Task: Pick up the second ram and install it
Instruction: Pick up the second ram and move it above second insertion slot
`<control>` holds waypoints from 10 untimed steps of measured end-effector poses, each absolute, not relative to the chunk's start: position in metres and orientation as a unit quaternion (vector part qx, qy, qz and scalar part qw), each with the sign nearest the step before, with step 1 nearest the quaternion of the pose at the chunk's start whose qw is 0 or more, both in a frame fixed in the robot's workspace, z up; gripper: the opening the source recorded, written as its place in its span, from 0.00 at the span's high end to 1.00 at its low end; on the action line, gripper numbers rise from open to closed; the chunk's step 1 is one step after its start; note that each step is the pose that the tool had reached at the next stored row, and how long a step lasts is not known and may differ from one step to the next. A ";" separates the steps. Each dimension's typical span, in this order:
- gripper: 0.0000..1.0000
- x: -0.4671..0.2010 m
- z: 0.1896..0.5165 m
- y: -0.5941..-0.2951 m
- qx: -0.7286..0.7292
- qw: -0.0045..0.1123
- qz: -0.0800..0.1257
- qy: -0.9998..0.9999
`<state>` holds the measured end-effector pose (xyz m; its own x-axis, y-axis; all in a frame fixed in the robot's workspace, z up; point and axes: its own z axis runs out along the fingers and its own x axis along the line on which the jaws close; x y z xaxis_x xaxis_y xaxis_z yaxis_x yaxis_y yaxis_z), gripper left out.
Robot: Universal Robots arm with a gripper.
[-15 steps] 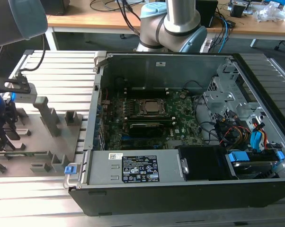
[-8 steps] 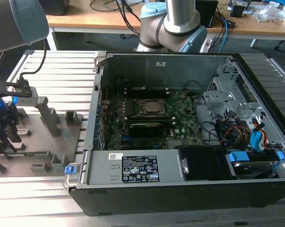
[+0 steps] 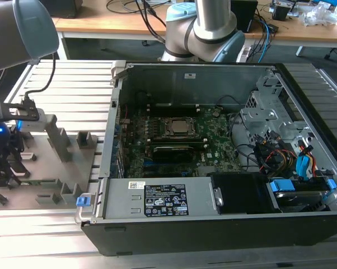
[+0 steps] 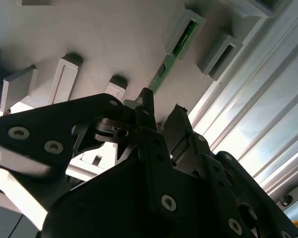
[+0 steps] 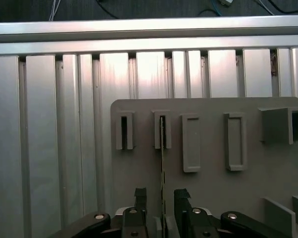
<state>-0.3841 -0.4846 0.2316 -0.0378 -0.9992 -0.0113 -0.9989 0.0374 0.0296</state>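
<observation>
From the exterior view, the robot arm [image 3: 23,28] reaches over to the exterior view's left. Its end hangs low over a grey plate [image 3: 51,168] with little grey blocks on it. The plate lies on a ribbed metal table [image 3: 62,84]. Just beside the plate, toward the exterior view's right, sits a big open computer case [image 3: 213,235] with a green board [image 3: 213,140] inside. The plate and the case are close but not touching.

In the second wrist view, the claw [image 4: 162,101] is black and its two fingers [image 4: 148,99] are spread apart. The second ram [image 4: 174,53] is a thin green stick. One end sits in a grey slot on the plate [image 4: 114,39], and the stick runs toward the gap between the fingers.

In the first wrist view, the second ram [image 5: 162,168] shows as a thin line, standing on its edge. Its far end is in a narrow slot on the plate [image 5: 213,198], and its near end is between the fingers [image 5: 140,194] of the claw [image 5: 161,194]. There is a gap on each side of the stick, so the claw is loose and not squeezing it. The ribbed table [image 5: 50,148] lies past the plate.
</observation>
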 end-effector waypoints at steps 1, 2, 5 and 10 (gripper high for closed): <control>0.64 -0.384 0.231 -0.485 0.694 0.006 -0.015 -0.720; 0.64 -0.384 0.230 -0.485 0.694 0.006 -0.015 -0.720; 0.64 -0.384 0.225 -0.486 0.694 0.006 -0.015 -0.720; 0.64 -0.383 0.212 -0.485 0.701 0.007 -0.014 -0.713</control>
